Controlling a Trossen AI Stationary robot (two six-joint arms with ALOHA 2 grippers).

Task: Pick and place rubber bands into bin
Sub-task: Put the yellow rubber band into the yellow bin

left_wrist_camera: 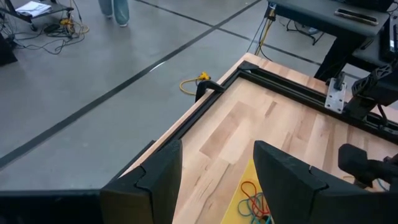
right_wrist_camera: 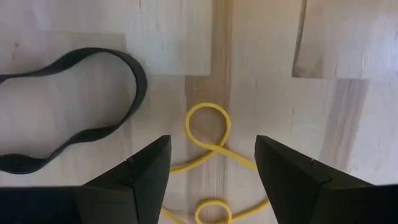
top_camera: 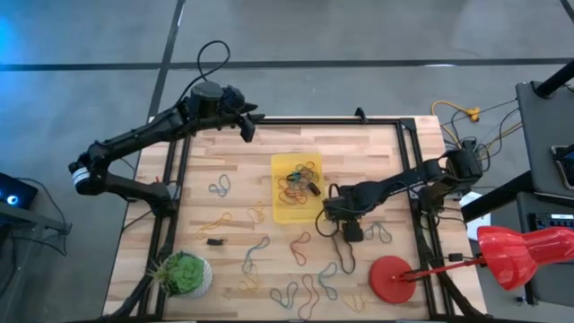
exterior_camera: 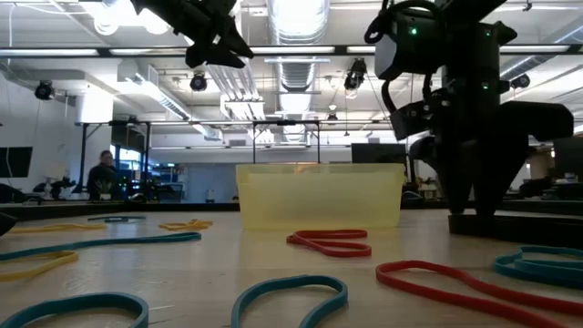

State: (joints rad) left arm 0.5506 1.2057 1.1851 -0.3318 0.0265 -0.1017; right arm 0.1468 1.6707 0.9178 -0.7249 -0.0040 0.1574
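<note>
The bin (top_camera: 285, 170), a small yellow tray, stands mid-table with a tangle of rubber bands (top_camera: 299, 182) inside. More rubber bands (top_camera: 309, 292) lie loose on the wood, mostly toward the near edge. My right gripper (top_camera: 334, 213) is open and points down just right of the bin. Its fingers stand either side of a twisted yellow band (right_wrist_camera: 208, 134) without touching it, and a black band (right_wrist_camera: 74, 112) lies beside them. My left gripper (left_wrist_camera: 217, 180) waits open, raised over the far edge (top_camera: 247, 126).
A red disc (top_camera: 391, 278) sits at the near right and a green plant ball (top_camera: 184, 274) at the near left. A black frame (top_camera: 408, 161) borders the table. A small black piece (top_camera: 215, 240) lies left of centre.
</note>
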